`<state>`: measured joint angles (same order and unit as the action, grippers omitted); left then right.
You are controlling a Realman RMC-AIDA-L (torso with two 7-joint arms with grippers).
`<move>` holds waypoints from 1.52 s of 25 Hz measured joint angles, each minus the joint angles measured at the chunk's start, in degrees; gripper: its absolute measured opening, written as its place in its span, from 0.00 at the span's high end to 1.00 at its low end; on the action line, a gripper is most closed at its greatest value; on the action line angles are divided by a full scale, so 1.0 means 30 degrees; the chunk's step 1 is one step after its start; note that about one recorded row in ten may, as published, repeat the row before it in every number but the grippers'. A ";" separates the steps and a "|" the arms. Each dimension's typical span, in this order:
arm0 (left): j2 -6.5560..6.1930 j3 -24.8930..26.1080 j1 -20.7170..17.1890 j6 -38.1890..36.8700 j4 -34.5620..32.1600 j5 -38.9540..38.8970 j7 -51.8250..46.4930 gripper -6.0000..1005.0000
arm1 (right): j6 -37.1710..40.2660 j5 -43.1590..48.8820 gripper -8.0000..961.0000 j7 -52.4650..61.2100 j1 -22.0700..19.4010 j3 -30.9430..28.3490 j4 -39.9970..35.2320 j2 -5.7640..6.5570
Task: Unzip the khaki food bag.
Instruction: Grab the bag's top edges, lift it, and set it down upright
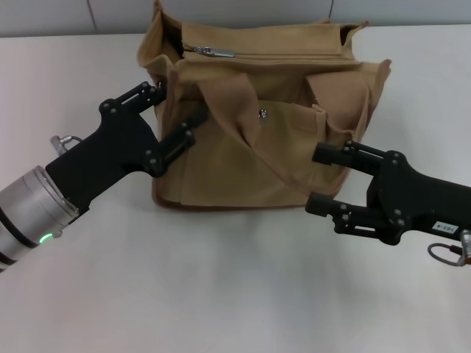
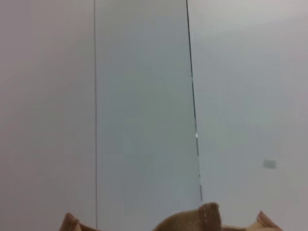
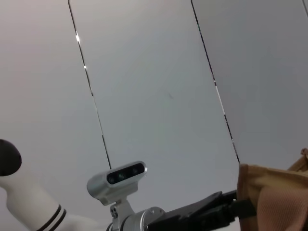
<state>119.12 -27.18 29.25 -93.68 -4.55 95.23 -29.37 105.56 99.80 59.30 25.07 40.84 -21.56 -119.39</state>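
Khaki food bag upright at desk centre, zipper closed.
Left pincer, spread, touches the bag's left side; right pincer, spread, sits at its right front corner.

White table; pale panelled wall with dark vertical seams behind

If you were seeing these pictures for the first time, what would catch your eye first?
The khaki food bag stands out first, a boxy tan tote upright in the middle of the white table, its silver zipper pull at the top near its left end. Two black claws flank it: the left claw open at the bag's left edge, the right claw open at its lower right corner.
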 joint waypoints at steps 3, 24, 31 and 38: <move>-0.0006 0.0008 -0.0051 -0.0138 0.0131 -0.0317 0.0035 0.41 | -0.0115 -0.0044 0.18 -0.0501 0.0019 -0.0088 0.0316 0.0000; -0.0053 0.2001 -0.0447 0.0162 -0.0228 -0.0619 0.1149 0.96 | -0.0479 -0.0577 0.18 -0.0526 -0.0415 -0.1675 0.0436 0.0061; -0.0018 0.2493 -0.0999 0.0051 0.1034 -0.0998 0.2604 0.96 | -0.2161 -0.0578 0.18 -0.0567 -0.0415 -0.2557 -0.0367 0.0169; -0.0121 0.2355 -0.1202 -0.0334 0.1050 -0.0968 0.2281 0.96 | -0.2085 -0.0578 0.18 -0.0575 -0.0407 -0.2575 -0.0224 0.0046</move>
<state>118.76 -20.11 25.65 -94.68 -1.39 92.32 -22.53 99.30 98.07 57.57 23.85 33.11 -22.23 -119.25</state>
